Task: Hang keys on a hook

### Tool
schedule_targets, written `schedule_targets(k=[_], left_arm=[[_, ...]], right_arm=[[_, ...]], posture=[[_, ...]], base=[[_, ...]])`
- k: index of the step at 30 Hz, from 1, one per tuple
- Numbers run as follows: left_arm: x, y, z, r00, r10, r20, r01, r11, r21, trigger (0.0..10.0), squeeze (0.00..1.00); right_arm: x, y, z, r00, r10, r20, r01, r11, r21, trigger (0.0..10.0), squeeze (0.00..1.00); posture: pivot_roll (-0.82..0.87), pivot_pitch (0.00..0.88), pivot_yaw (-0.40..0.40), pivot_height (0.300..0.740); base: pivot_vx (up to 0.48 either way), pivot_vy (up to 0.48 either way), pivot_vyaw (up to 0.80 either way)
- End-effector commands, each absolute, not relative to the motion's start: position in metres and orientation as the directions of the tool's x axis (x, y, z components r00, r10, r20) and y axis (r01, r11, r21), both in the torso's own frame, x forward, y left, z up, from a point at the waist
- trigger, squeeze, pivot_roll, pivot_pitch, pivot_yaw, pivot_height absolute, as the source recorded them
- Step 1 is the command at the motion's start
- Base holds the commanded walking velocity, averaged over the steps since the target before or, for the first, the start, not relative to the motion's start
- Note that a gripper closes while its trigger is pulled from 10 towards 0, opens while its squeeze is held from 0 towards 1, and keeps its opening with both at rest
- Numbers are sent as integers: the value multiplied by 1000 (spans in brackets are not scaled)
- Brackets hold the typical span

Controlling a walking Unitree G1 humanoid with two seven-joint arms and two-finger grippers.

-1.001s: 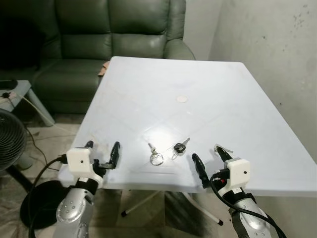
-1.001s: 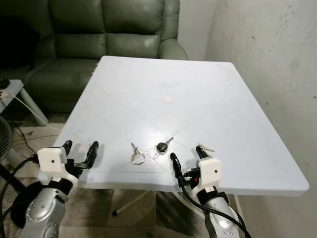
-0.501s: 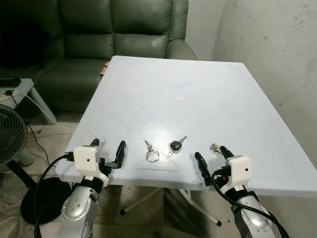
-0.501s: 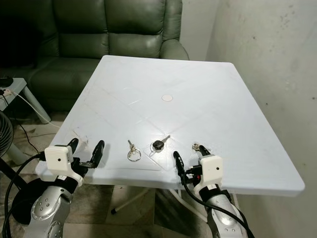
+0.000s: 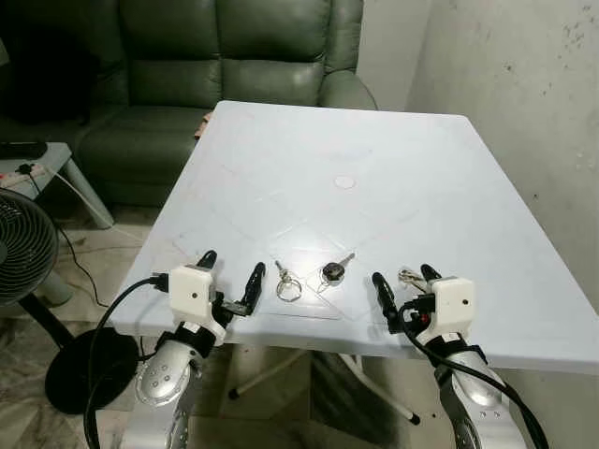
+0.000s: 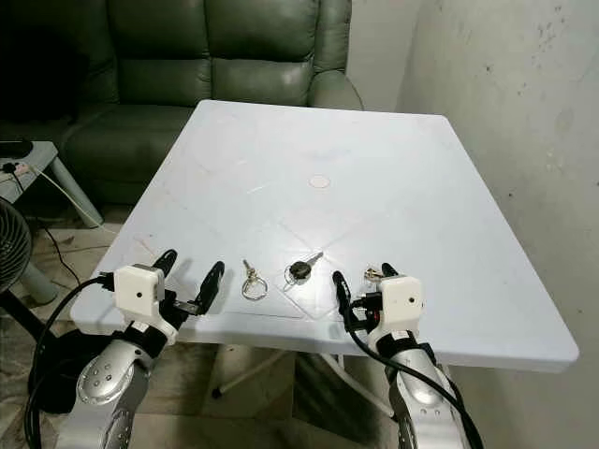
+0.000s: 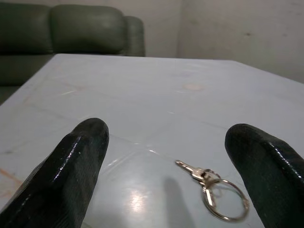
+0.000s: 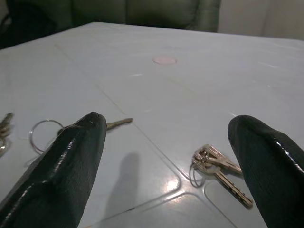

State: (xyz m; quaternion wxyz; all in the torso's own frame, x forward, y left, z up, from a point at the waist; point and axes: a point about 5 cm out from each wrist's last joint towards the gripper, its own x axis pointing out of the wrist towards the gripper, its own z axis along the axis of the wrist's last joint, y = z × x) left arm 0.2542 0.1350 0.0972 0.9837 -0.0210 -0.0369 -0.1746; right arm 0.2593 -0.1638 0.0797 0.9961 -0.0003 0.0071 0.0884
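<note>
White table (image 5: 421, 168), three key sets (image 5: 287, 282)

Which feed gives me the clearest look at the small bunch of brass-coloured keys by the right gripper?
The right wrist view: the small bunch of brass-coloured keys lies close up on the white plastic table, between the open right gripper fingers. In the eye views it is tiny, partly hidden by the gripper.

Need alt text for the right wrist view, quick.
Small bunch of keys lies on the white table between the right gripper's open black fingers. A black-headed key on a ring lies beyond one finger; green sofa behind.
</note>
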Motion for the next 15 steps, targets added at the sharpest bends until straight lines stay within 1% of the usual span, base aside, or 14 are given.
schedule_targets(k=[1, 9, 13, 15], left_arm=[[253, 130, 98, 922, -379, 82, 380, 925, -3, 10000, 0], [250, 109, 99, 861, -502, 81, 500, 865, 49, 10000, 0], [249, 105, 99, 851, -519, 84, 516, 855, 54, 10000, 0], [246, 100, 98, 833, -547, 81, 544, 837, 55, 10000, 0]], right_arm=[[263, -165, 80, 988, 153, -25, -153, 988, -9, 10000, 0], [274, -165, 83, 995, 87, -53, -87, 996, -8, 10000, 0], [277, -164, 85, 995, 81, -54, -82, 997, -13, 10000, 0], [280, -165, 87, 996, 62, -63, -64, 998, -30, 10000, 0]], posture=[[29, 0, -8, 740], [32, 0, -7, 740], [27, 0, -5, 740], [28, 0, -6, 740]], base=[[0, 0, 0], [0, 0, 0], [0, 0, 0], [0, 0, 0]])
